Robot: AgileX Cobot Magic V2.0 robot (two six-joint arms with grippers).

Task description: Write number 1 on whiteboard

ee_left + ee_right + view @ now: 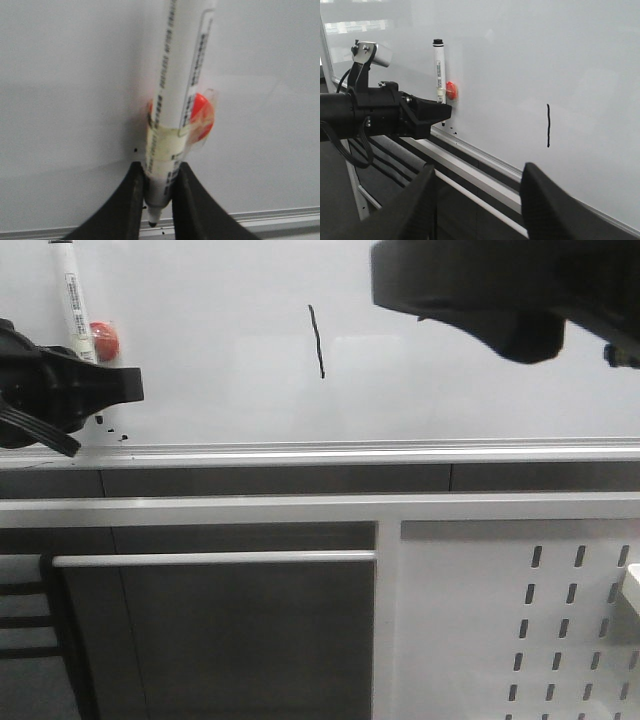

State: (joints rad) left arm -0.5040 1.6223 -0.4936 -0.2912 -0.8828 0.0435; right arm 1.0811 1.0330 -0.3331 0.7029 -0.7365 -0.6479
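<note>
The whiteboard (pixel 450 380) stands upright across the upper part of the front view, its silver lower rail (pixel 380 452) running along the bottom edge. The number 1 (pixel 318 341) is drawn on the board as a thin black, slightly slanted stroke, roughly mid-width and well above the rail; the right wrist view shows the same stroke (pixel 548 125) clearly.

The left gripper (pixel 157 200) is at the board's left side, close to the rail. Its fingers (pixel 131 200) are clamped on the lower barrel of a white marker (pixel 172 90), which stands nearly upright with its black tip pointing down, just above the rail. An orange-red magnet (pixel 202 115) is taped to the marker's barrel, and a strip of yellowish tape wraps the pen there. A few small black specks (pixel 110 426) mark the board near the tip.

The right gripper (pixel 477 200) hangs well apart from the board, its fingers (pixel 547 205) spread wide and holding nothing. Below the rail sits a white perforated panel (pixel 560 640).
</note>
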